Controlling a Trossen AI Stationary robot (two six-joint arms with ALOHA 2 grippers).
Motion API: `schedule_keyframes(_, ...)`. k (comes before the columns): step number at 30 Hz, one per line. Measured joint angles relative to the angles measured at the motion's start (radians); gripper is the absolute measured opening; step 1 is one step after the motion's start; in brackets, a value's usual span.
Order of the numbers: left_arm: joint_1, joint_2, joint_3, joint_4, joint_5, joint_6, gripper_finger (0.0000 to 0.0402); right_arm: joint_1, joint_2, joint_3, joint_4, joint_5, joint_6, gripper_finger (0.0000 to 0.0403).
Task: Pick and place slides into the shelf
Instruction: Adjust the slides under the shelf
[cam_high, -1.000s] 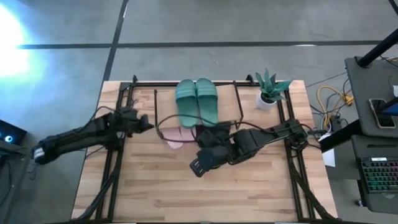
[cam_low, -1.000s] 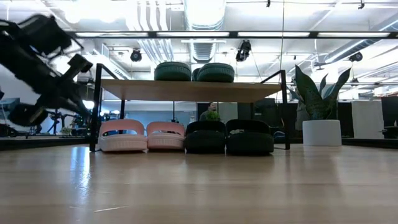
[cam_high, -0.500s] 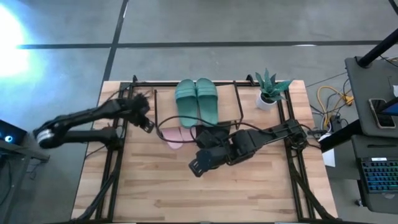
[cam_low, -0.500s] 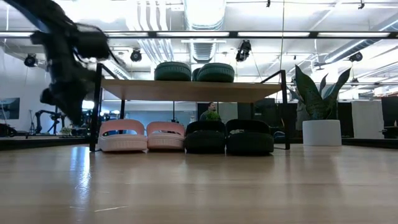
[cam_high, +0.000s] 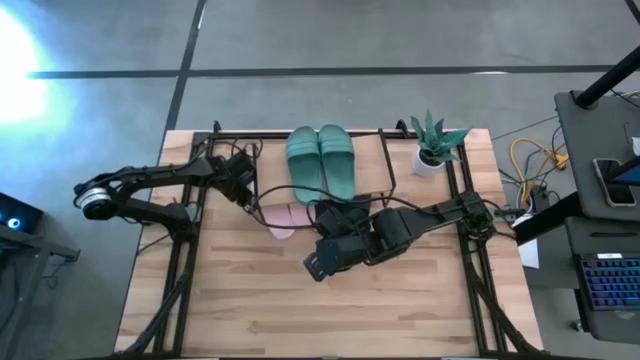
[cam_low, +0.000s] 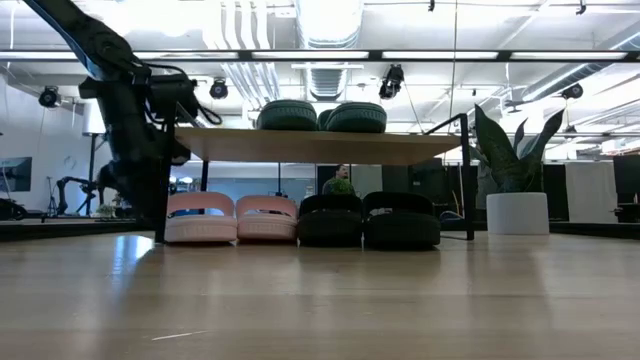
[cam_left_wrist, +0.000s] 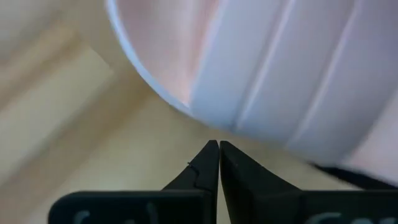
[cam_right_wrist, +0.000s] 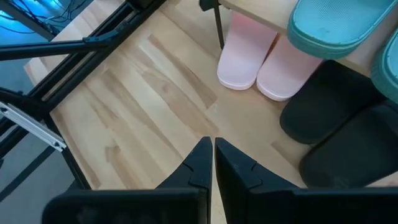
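Note:
The shelf stands at the table's far middle. A dark green pair lies on its top board. Under the board, a light pink pair and a black pair rest with their soles on the table, side by side. My left gripper is shut and points steeply down at the shelf's left end, with its tips right at the left pink slide. My right gripper hangs shut above the table in front of the shelf, slanting down, touching nothing. My left gripper's shut fingertips stand right at the curved outer sole edge of the left pink slide, coming from above at a slant. I cannot tell whether they touch it. The slide lies flat on the table under the board.
A potted plant stands at the far right next to the shelf. Black frame rails run along the table's left and right sides. A wide stretch of bare wood lies toward the near edge.
My left gripper has sunk a little by the shelf's left end, rolling and tipping to point steeply down beside the left pink slide. It has stayed shut. The shelf with the green pair has shifted a little toward the table's right.

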Motion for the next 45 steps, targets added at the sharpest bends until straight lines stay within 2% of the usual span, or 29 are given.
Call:
schedule_keyframes(6, 0.018, 0.015, -0.009, 0.141, -0.086, 0.014, 0.0, -0.002, 0.0, 0.0, -0.014, 0.0, 0.0, 0.0012)
schedule_keyframes(10, 0.028, 0.052, -0.009, 0.205, -0.095, 0.004, 0.0, -0.007, 0.0, 0.0, -0.022, 0.0, 0.0, 0.0012)
schedule_keyframes(14, 0.038, 0.077, -0.005, 0.109, -0.093, 0.039, 0.0, -0.012, 0.0, 0.0, -0.023, 0.0, 0.0, 0.0012)
schedule_keyframes(17, 0.038, 0.027, -0.01, -0.018, -0.091, 0.04, 0.0, -0.014, 0.0, 0.0, -0.026, 0.0, 0.0, 0.0012)
schedule_keyframes(19, 0.041, -0.048, -0.028, -0.065, -0.084, -0.049, 0.0, -0.014, 0.0, 0.0, -0.029, 0.0, 0.0, 0.0012)
schedule_keyframes(21, 0.059, -0.162, -0.063, -0.045, -0.035, -0.193, 0.0, -0.015, 0.0, 0.0, -0.032, 0.0, 0.0, 0.0012)
schedule_keyframes(24, 0.1, -0.362, -0.161, 0.13, 0.097, -0.406, 0.0, -0.018, 0.0, 0.0, -0.037, 0.0, -0.001, 0.0012)
schedule_keyframes(26, 0.131, -0.469, -0.236, 0.186, 0.125, -0.536, 0.0, -0.02, 0.0, 0.0, -0.04, 0.001, -0.006, 0.0012)
schedule_keyframes(30, 0.166, -0.6, -0.384, 0.201, 0.168, -0.727, 0.0, -0.019, 0.0, 0.0, -0.043, 0.003, -0.016, 0.0012)
schedule_keyframes(32, 0.169, -0.631, -0.453, 0.285, 0.209, -0.843, 0.0, -0.02, 0.0, 0.0, -0.043, 0.004, -0.03, 0.0012)
schedule_keyframes(37, 0.169, -0.618, -0.483, 0.566, 0.203, -0.997, 0.0, -0.026, 0.0, 0.0, -0.043, 0.005, -0.054, 0.0012)
schedule_keyframes(39, 0.174, -0.581, -0.479, 0.556, 0.167, -1.0, 0.0, -0.029, 0.0, 0.0, -0.043, 0.008, -0.053, 0.0012)
schedule_keyframes(43, 0.18, -0.458, -0.49, 0.525, 0.166, -1.001, 0.0, -0.03, 0.0, 0.0, -0.043, 0.01, -0.053, 0.0012)
schedule_keyframes(45, 0.18, -0.404, -0.488, 0.573, 0.169, -1.005, 0.0, -0.03, 0.0, 0.0, -0.043, 0.01, -0.054, 0.0012)
